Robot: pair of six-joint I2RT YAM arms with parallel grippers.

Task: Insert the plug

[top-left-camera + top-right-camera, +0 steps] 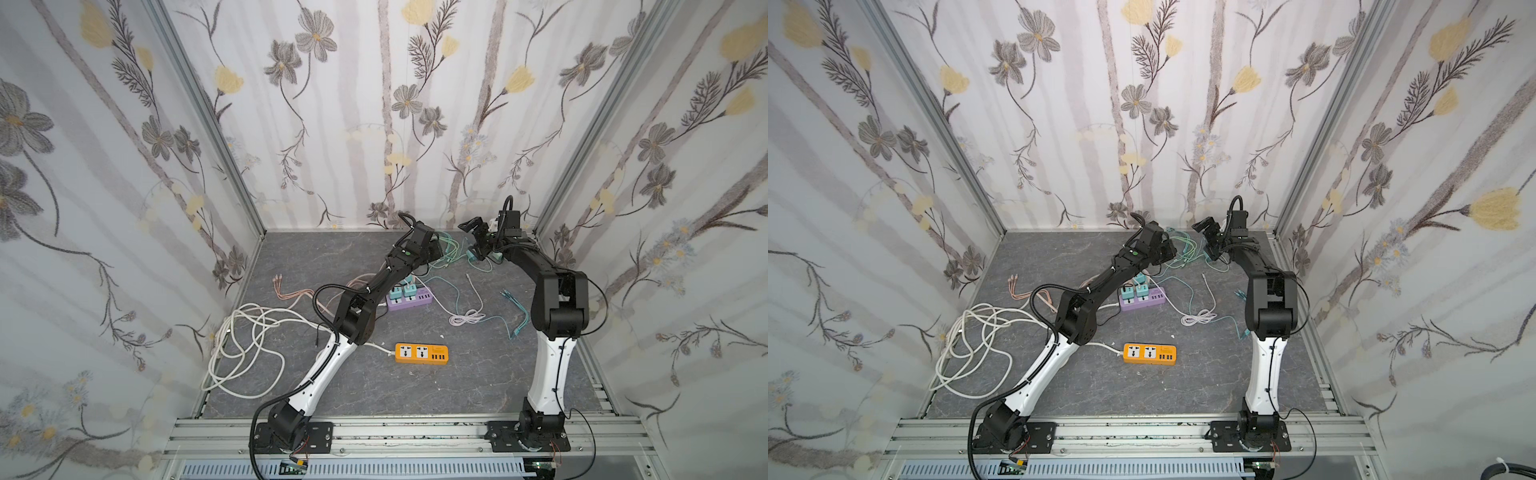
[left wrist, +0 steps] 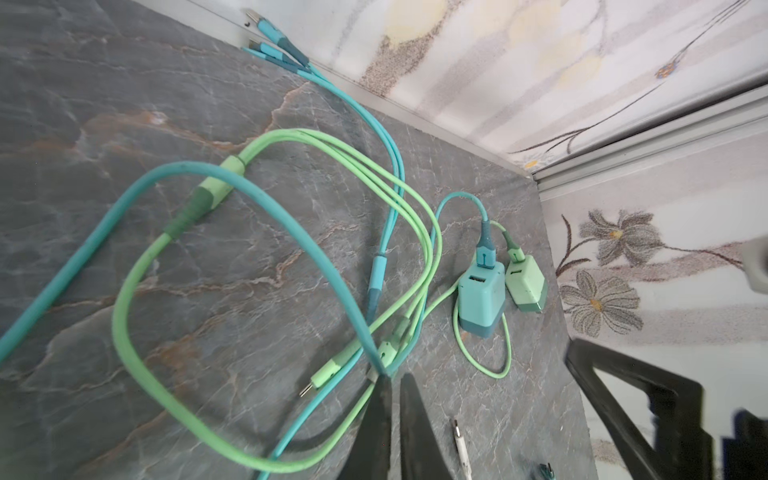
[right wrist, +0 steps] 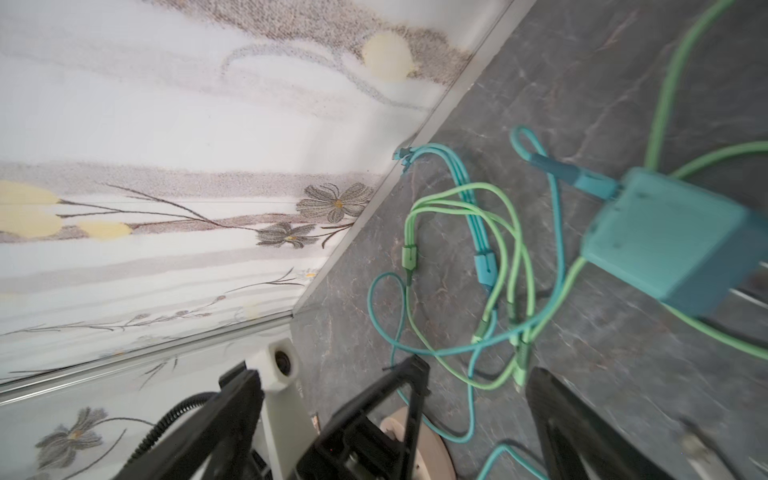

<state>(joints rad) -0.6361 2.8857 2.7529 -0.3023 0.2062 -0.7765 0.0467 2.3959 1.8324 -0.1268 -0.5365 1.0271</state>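
1. Nearest: front aluminium rail (image 1: 415,432) carrying both arm bases. Grey marble-look counter (image 1: 457,382) behind it, walled by floral wallpaper on three sides.
2. Open room: bare counter at front right, between orange power strip (image 1: 421,353) and right arm base. Front left crowded by white cable coils (image 1: 253,309), pink cable (image 1: 299,295) beyond them.
3. Both arms stretched toward back edge, grippers near each other by back wall.
4. Purple power strip (image 1: 411,300) mid-counter, partly under left arm, two small chargers (image 1: 410,289) upright in its sockets.
5. Orange power strip flat, sockets facing up.
6. Left gripper (image 2: 395,382): jaws together, pinched on teal cable (image 2: 187,167), which is lifted in a loop. Green cable (image 2: 119,299) looped alongside.
7. Right gripper (image 3: 478,384): jaws wide apart, nothing between them.
8. Plug (image 2: 482,299): teal cube charger with darker base, teal lead in its USB port. On counter near back right corner, just beside pale green charger (image 2: 525,282), well apart from both strips. Blurred in right wrist view.
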